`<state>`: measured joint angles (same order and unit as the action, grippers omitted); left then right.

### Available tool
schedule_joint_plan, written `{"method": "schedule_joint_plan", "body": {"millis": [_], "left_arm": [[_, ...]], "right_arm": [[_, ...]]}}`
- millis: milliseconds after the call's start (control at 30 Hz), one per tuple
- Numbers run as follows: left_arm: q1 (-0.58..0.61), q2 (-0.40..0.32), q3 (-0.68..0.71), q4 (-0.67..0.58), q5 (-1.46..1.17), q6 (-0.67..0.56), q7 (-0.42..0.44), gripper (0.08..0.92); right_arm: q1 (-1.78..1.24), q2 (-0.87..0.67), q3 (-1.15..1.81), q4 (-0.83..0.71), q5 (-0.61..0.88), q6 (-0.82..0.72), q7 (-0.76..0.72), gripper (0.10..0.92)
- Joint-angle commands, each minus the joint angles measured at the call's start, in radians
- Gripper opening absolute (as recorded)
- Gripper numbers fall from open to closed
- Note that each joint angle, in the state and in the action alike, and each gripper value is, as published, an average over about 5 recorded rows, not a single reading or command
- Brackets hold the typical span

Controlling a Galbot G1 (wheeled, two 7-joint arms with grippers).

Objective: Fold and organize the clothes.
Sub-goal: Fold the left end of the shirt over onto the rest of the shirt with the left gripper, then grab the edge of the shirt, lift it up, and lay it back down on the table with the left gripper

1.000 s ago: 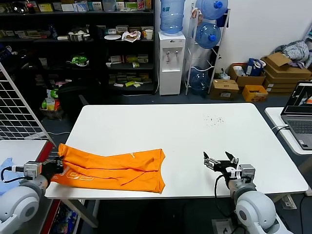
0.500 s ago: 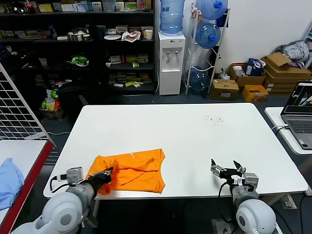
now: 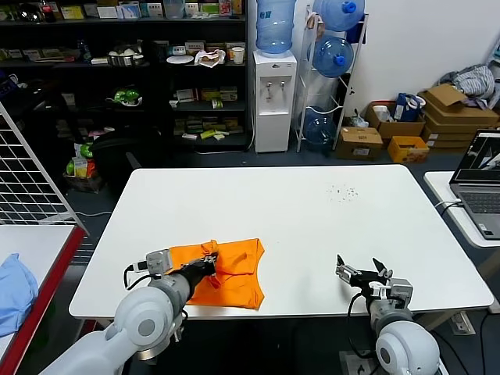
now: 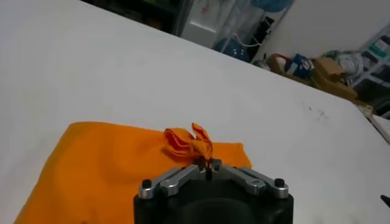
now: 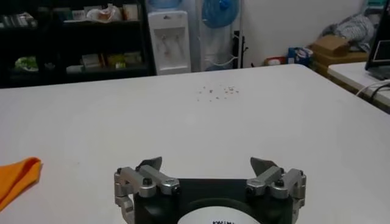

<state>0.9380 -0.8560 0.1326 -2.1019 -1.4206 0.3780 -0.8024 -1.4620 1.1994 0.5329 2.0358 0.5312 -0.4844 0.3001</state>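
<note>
Room is lying wide on your white table (image 3: 312, 211): its whole far half and middle are bare apart from a scatter of dark specks (image 3: 342, 192) toward the far right. You are working close to the near edge, where the orange T-shirt (image 3: 234, 273) is sitting left of centre, bunched into a compact shape with its front hem almost at the table's lip. Your left gripper (image 3: 209, 262) is reaching in over the shirt's left side, its fingers pinched tight together on a gathered tuft of orange fabric (image 4: 190, 143), which is standing up above the flatter cloth in the left wrist view. Your right gripper (image 3: 362, 273) is waiting near the table's front right edge, well apart from the shirt, its fingers (image 5: 150, 164) spread wide and gripping nothing. Off to your left, a light blue cloth (image 3: 14, 283) is lying on a red-edged side table (image 3: 47, 242), and a laptop (image 3: 480, 181) is sitting open on another table to your right.
</note>
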Motion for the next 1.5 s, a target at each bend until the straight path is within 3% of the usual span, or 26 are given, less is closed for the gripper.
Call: {"method": "schedule_joint_plan", "body": {"millis": [33, 700, 800, 1133, 1233, 1367, 1500], "left_arm": [[-0.066, -0.068, 0.075, 0.014, -0.009, -0.006, -0.032, 0.112], [-0.088, -0.102, 0.071, 0.043, 0.022, -0.035, -0.001, 0.116], [-0.05, -0.078, 0.021, 0.013, 0.021, -0.036, 0.012, 0.164], [0.13, 0.081, -0.219, -0.086, -0.016, -0.018, 0.016, 0.454], [0.185, 0.156, -0.289, -0.046, -0.001, 0.002, 0.097, 0.541], [0.273, 0.277, -0.356, 0.052, 0.06, 0.016, 0.35, 0.653], [0.283, 0.349, -0.351, 0.134, 0.057, 0.042, 0.522, 0.766]], "right_arm": [[0.005, 0.007, -0.002, -0.007, -0.001, -0.001, 0.003, 0.921], [0.019, 0.005, -0.031, 0.01, 0.009, -0.012, 0.006, 0.921], [0.023, 0.002, -0.03, 0.01, 0.009, -0.014, 0.006, 0.921], [0.013, -0.014, -0.013, 0.015, 0.011, -0.004, 0.0, 0.921], [0.013, -0.014, -0.012, 0.016, 0.011, -0.001, -0.003, 0.921], [0.012, -0.015, -0.012, 0.018, 0.011, 0.002, -0.005, 0.921], [0.008, -0.015, -0.013, 0.018, 0.011, 0.005, -0.008, 0.921]]}}
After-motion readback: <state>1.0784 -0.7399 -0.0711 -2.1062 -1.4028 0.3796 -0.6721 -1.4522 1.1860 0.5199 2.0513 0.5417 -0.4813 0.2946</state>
